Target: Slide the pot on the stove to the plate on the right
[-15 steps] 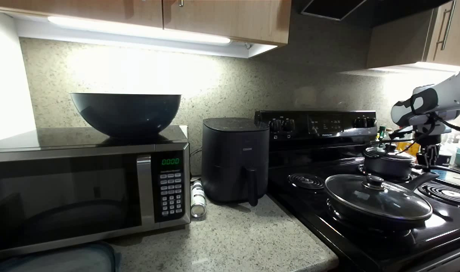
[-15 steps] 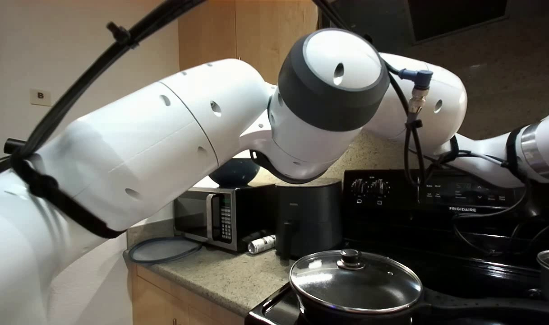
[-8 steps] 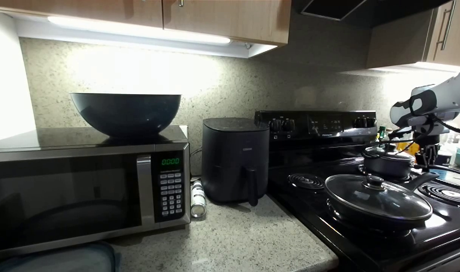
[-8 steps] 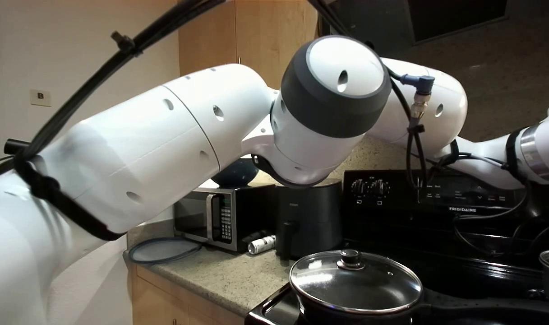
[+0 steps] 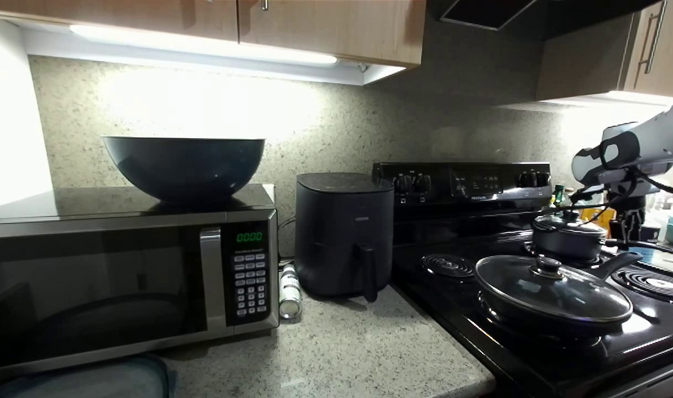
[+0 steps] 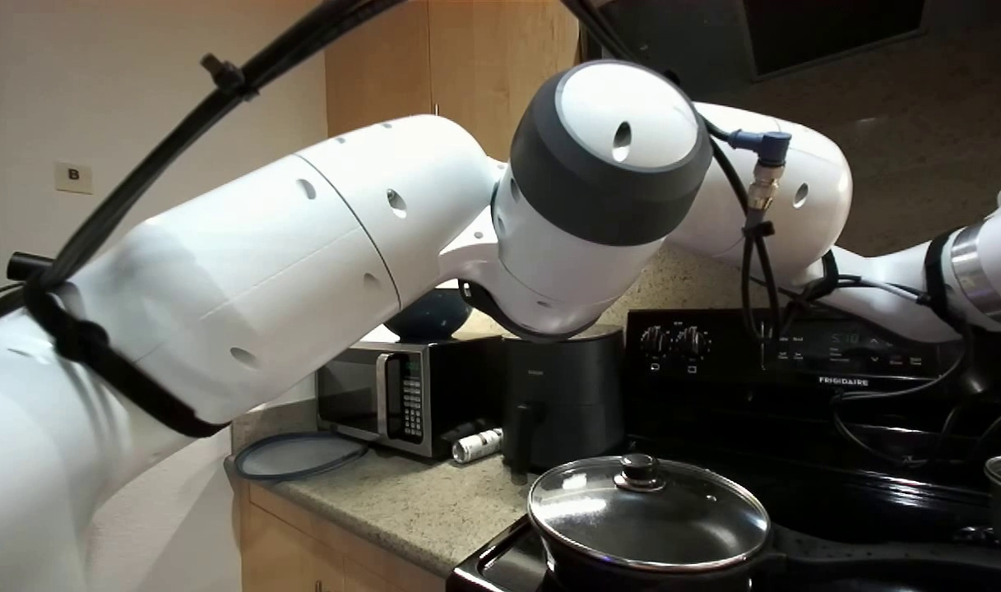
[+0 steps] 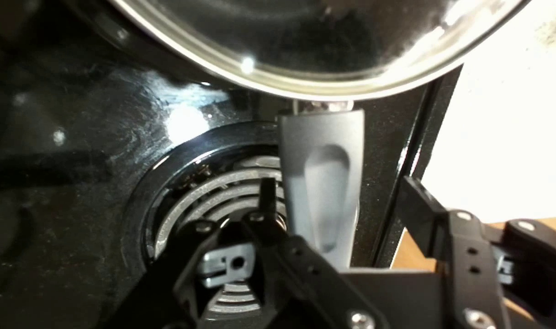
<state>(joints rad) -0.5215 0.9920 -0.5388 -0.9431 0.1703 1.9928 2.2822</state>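
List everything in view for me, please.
Stove: one, black, beside speckled counter
Pot: one, dark, rear of stove
Lidded pan: one, black, front of stove
Burners: at least two, dark, on stove
Air fryer: one, black, on counter
Microwave: one, silver and black, on counter
Bowl: one, blue, on microwave
Can: one, white, beside air fryer
Lid-like item: one, blue-rimmed, on counter
Cabinets: several, light wood, above counter
Hood: one, black, above stove
Bottles: several, mixed colours, beyond stove
Robot arm: one, white, over stove
Gripper: one, black, at pot handle, jaws open
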